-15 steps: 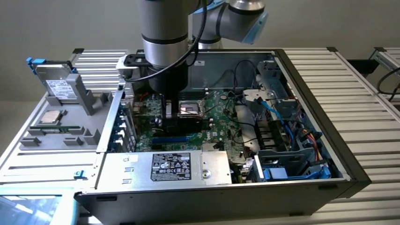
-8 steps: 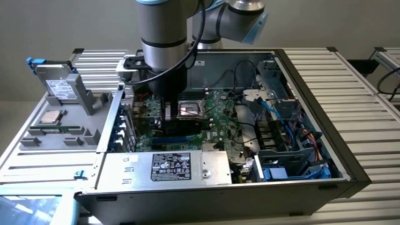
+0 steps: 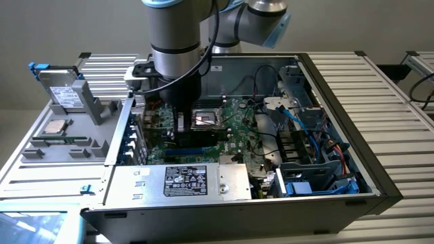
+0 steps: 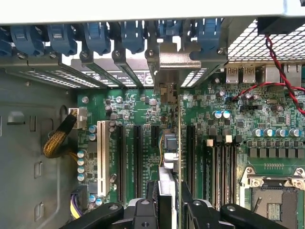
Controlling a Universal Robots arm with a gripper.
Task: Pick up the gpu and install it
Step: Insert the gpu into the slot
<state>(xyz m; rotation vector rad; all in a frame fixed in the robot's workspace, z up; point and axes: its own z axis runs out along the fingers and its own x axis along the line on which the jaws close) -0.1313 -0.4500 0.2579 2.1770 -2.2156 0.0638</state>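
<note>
**Held on edge, lined up for seating**

The pincer [image 4: 170, 202] is clamped on the gpu [image 4: 172, 143], which juts ahead of it edge-down over the motherboard [image 4: 143, 109], its bracket [image 4: 178, 59] farthest out, apparently so connector and slot align.

Arm [image 3: 175, 30]: silver-grey cylindrical links, black ring band at joint seam. Joint cap [image 3: 277, 28]: pale blue, rounded. Cable [image 3: 218, 25]: black, thin, run along links toward wrist. Wrist block [image 3: 141, 71]: boxy, black housing with pale grey plate. Gripper [image 3: 182, 124]: black, narrow body tapering to slim tips. Gripper [image 4: 167, 191] in wrist view: matte black; fingers [image 4: 151, 193] flat-sided; linkage bars [image 4: 95, 217] angled, one each side; screw heads [image 4: 142, 204] round, grey, at pivots.
</note>
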